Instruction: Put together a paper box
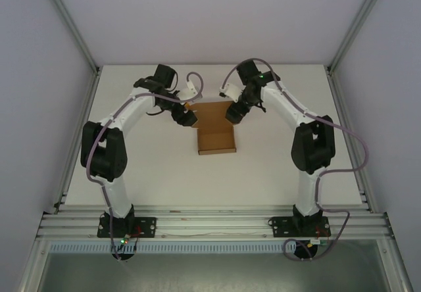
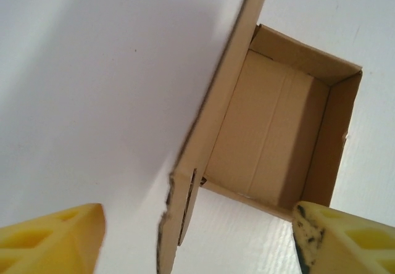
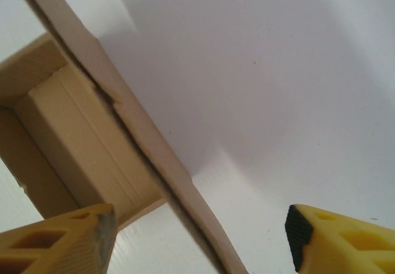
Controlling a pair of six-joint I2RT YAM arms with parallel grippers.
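The paper box (image 1: pixel 216 129) lies on the white table (image 1: pixel 283 173), midway between the left and right edges and somewhat closer to the far edge than to the near one. Its near part is folded into an open, shallow tray with raised walls. Its far part is a broader brown panel reaching toward the far edge.

In the left wrist view the box (image 2: pixel 271 132) shows its creased floor and upright walls, and one long cardboard side panel runs edge-on down the frame. The left gripper (image 2: pixel 197 237) has its jaws spread, straddling that panel. One yellow finger (image 2: pixel 55 240) stands well clear of the cardboard, and the other finger (image 2: pixel 345 240) sits just beside the tray's corner. Seen from above, this gripper (image 1: pixel 189 118) is at the box's left side.

The right gripper (image 1: pixel 232 113) is at the box's right side, near the fold between tray and panel. In its wrist view the box (image 3: pixel 68 144) has a side panel slanting between the two fingers (image 3: pixel 62 240). The jaws of the right gripper (image 3: pixel 200 234) are spread, and the right-hand finger is well apart from the panel.
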